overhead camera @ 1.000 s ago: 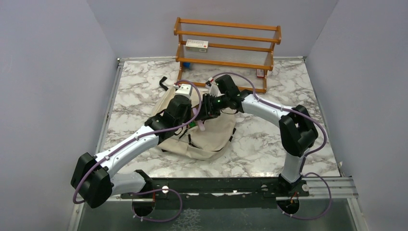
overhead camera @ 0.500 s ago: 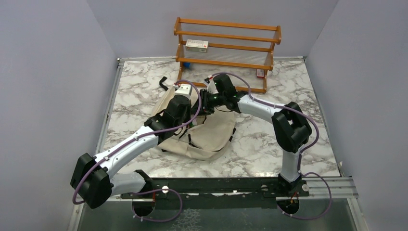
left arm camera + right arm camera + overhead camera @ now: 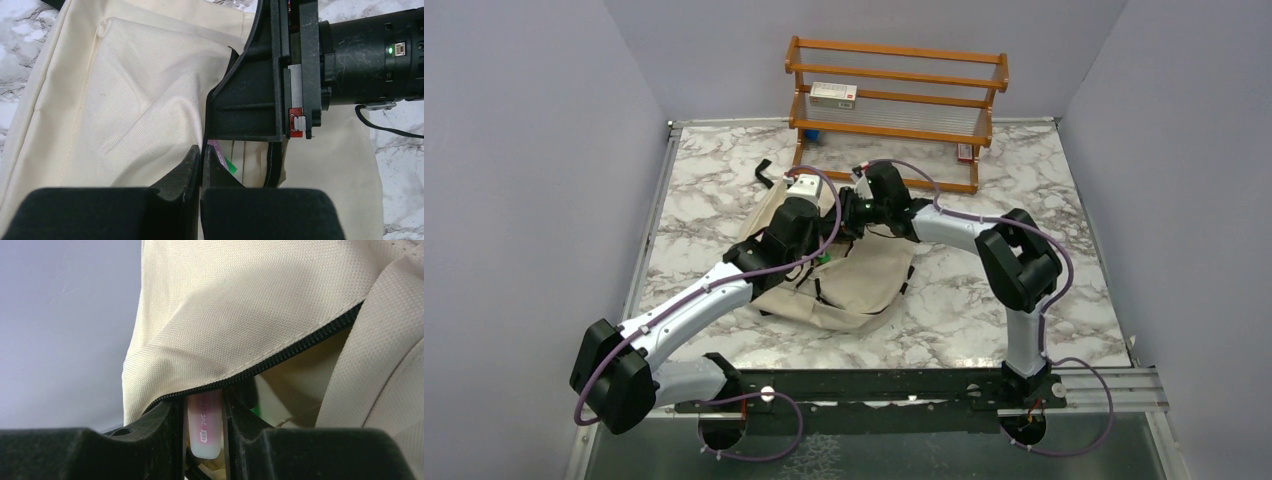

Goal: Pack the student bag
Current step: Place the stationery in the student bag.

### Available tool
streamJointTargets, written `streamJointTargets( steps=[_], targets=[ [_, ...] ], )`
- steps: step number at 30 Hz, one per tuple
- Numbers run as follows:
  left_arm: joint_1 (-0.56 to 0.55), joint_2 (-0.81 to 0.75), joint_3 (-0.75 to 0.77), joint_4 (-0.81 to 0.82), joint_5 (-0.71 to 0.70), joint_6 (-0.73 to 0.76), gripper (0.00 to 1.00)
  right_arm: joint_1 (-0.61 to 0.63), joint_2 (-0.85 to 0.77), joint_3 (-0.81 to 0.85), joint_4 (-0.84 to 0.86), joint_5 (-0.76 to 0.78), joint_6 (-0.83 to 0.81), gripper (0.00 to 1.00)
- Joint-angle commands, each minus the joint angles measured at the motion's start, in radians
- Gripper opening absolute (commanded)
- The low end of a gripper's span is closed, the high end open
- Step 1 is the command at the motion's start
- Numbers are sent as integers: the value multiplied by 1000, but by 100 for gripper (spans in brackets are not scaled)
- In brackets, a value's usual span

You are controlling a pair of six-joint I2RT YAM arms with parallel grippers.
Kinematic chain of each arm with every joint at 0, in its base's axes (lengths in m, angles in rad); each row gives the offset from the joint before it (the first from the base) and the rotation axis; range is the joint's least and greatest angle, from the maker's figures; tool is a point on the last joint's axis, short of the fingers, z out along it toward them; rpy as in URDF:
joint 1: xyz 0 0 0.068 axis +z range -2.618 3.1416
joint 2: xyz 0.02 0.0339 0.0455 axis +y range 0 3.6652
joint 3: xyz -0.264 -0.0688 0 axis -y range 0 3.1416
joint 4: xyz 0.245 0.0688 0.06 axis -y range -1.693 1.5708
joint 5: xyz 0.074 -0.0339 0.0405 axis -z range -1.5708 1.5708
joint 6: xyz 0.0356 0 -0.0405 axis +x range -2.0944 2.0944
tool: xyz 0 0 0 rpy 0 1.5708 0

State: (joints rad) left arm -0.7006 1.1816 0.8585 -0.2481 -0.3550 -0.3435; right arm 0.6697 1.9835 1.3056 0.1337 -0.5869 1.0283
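Now, left pincer (image 3: pixel 201 154) pinching zipper edge (image 3: pixel 205 131) of student bag (image 3: pixel 125 100), right pincer (image 3: pixel 203 403) gripping pink-white stick (image 3: pixel 204 429) at its opening

Top camera: fixed high behind the arm bases, looking down and forward across the whole table (image 3: pixel 984 290) to the rack (image 3: pixel 894 90). Left wrist camera: looks along its fingers (image 3: pixel 190 165), down at a slant, very close to the bag (image 3: pixel 125 100). Right wrist camera: looks along its fingers (image 3: pixel 160 425) past a held pink item (image 3: pixel 202 425), closer still. All views share the bag's zipper (image 3: pixel 280 355) opening.
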Motion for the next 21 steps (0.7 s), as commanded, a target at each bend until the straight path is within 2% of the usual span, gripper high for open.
streamJointTargets(
  steps=[1, 4, 9, 16, 21],
  targets=[
    [1, -25, -2, 44, -16, -5, 0, 11, 19, -9, 82, 5, 0, 26],
    [1, -19, 1, 45, -16, -5, 0, 13, -3, -39, 102, 7, -8, 38],
    [2, -13, 2, 48, -16, -4, 0, 13, -36, -55, 65, 24, -47, 46],
    [2, -18, -1, 48, -21, 0, 0, 13, -123, -104, 16, 78, -107, 47],
    [1, -18, -5, 48, -18, -3, 0, 13, -218, -112, -96, 185, -209, 47]
  ],
)
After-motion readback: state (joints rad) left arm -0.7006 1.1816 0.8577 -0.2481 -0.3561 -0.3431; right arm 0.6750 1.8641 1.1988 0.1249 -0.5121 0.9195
